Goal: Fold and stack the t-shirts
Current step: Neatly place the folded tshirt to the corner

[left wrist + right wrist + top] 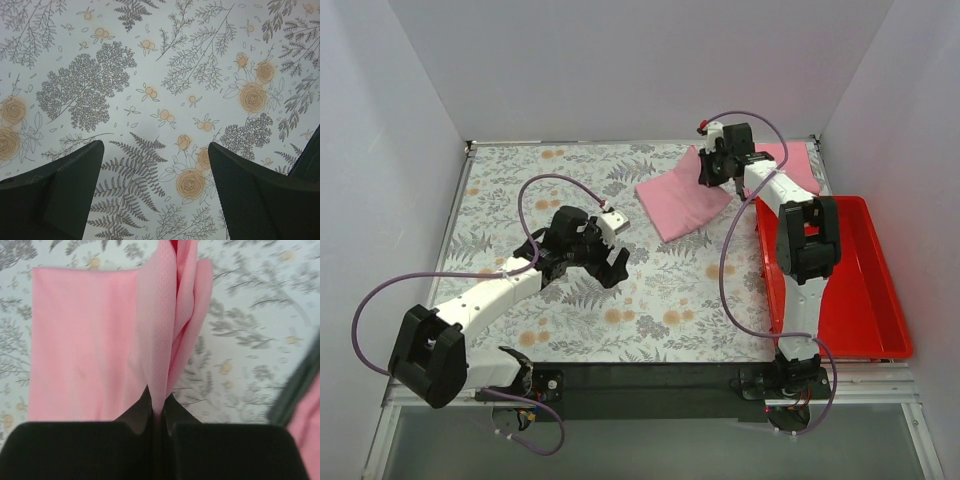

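Grip looks sensible to me: right gripper (157, 412) is pinched tight on a bunched edge of the floppy, lightweight plain light-pink soft cotton t-shirt (678, 206) lying folded at 1 o'clock on the floral-print tablecloth (650, 305), left gripper (155, 147) wide open and empty.

rear t-shirt (801, 165): half hidden behind right arm (807, 238) | right wrist view, pink patch (306, 436): blurred, cut off
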Action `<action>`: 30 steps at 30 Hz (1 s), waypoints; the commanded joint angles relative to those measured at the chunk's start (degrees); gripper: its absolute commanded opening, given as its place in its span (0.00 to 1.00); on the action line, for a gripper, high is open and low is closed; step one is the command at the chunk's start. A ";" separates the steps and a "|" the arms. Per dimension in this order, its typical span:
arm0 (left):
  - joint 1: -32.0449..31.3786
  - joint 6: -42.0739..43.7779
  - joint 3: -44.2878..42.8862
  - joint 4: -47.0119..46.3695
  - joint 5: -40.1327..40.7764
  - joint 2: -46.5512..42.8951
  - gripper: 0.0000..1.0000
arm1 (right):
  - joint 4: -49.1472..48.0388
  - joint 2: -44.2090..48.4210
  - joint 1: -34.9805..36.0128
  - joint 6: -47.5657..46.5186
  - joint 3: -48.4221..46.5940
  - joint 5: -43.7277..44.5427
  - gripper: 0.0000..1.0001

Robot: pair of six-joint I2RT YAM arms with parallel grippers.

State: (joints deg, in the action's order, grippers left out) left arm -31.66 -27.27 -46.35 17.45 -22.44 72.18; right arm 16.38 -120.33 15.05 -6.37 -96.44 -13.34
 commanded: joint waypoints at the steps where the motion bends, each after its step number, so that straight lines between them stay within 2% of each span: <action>1: 0.54 -0.60 -0.32 2.06 -1.47 0.76 0.85 | 1.89 -1.04 -2.65 -7.51 -6.82 2.35 0.01; 13: 1.07 -0.60 0.38 0.92 0.64 1.82 0.89 | 2.43 -3.77 -7.84 -13.31 -18.07 3.24 0.01; 30: 1.16 -0.42 -0.23 1.00 1.96 4.28 0.89 | 4.54 1.33 -10.65 -14.99 -19.40 2.80 0.01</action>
State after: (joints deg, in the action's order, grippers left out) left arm -30.85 -28.12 -46.24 18.46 -20.91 76.97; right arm 21.67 -124.09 5.02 -21.19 -112.42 -9.76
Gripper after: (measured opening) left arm 0.885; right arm 0.055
